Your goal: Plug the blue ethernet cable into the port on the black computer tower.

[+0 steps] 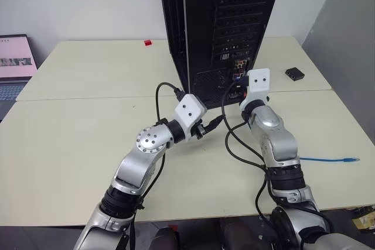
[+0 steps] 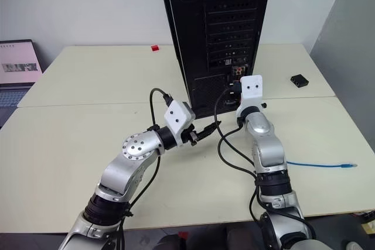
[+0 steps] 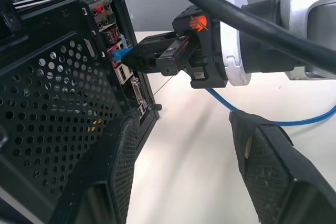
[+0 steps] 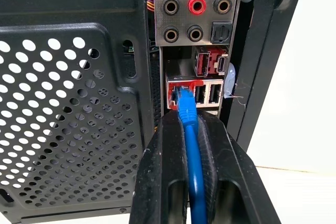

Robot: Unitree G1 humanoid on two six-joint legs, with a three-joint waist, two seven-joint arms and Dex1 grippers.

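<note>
The black computer tower [image 1: 234, 21] stands at the table's far middle, its back panel towards me. My right gripper [image 4: 188, 121] is level at the rear connector strip, shut on the blue ethernet cable [image 4: 191, 150]. The cable's plug sits in the port [image 4: 178, 90], a red-framed socket beside the USB jacks. From the gripper the cord runs back along the table to the right, and its other end [image 1: 350, 160] lies there. Beside the tower's lower corner, left of the right gripper, my left gripper [image 1: 214, 124] is open with nothing between its fingers [image 3: 262, 150].
A small flat black box [image 1: 295, 74] lies on the table right of the tower. Far left of the tower is a small red piece [image 1: 147, 43]. A laptop [image 1: 14, 62] sits off the table's left edge. Black robot cables [image 1: 231, 139] loop between my arms.
</note>
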